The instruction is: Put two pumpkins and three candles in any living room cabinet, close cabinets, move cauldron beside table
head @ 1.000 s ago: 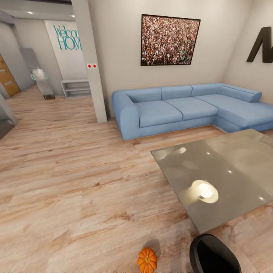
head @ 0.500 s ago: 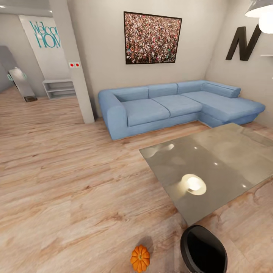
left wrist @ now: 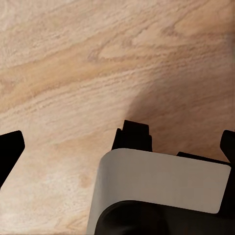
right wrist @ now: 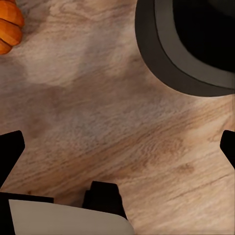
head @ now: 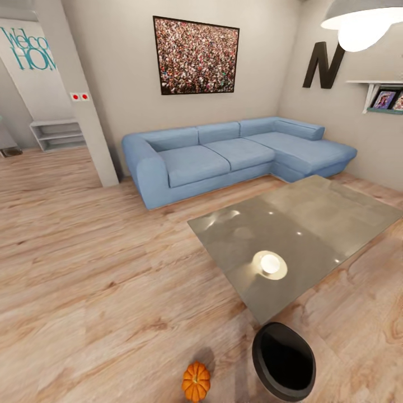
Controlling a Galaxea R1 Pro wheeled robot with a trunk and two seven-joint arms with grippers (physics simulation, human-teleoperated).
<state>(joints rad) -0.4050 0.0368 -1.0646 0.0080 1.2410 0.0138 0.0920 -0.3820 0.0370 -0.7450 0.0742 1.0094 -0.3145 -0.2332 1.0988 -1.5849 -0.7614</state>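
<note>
We see a long light-blue corner sofa (head: 224,159) against the wall, then our reflective glass-topped low worktop (head: 296,238) on the wood floor. Just beside its near corner sits the round black cauldron (head: 283,361), the small orange ribbed pumpkin (head: 196,382) near it. Both our left end effector (left wrist: 117,142) and right end effector (right wrist: 117,142) are spread wide, gripping nothing.

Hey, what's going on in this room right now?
Nothing is being handled yet. A pumpkin and the black cauldron sit on the wood floor, apart from each other, the cauldron close to the near corner of the glass table. The right hand hangs open over the floor near both. The left hand is open over bare floor.
</note>
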